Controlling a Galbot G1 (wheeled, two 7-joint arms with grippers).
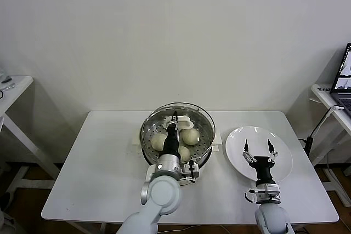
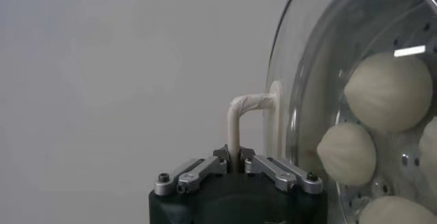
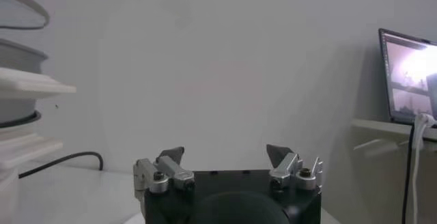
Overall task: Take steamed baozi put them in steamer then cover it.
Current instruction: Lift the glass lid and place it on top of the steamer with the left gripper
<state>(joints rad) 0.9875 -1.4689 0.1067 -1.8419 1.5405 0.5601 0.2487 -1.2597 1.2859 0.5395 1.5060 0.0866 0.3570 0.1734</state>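
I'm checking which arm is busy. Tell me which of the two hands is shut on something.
The left hand, over the steamer, is shut on the cover handle. The right hand hangs open above the white plate, holding nothing.

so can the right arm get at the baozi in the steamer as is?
Probably not. The cover sits over the steamer, left gripper shut on its handle; the baozi lie under glass. The open right gripper hovers over the plate.

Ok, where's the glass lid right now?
Head view: the cover sits over the steamer at table centre, its handle pinched by the left gripper.
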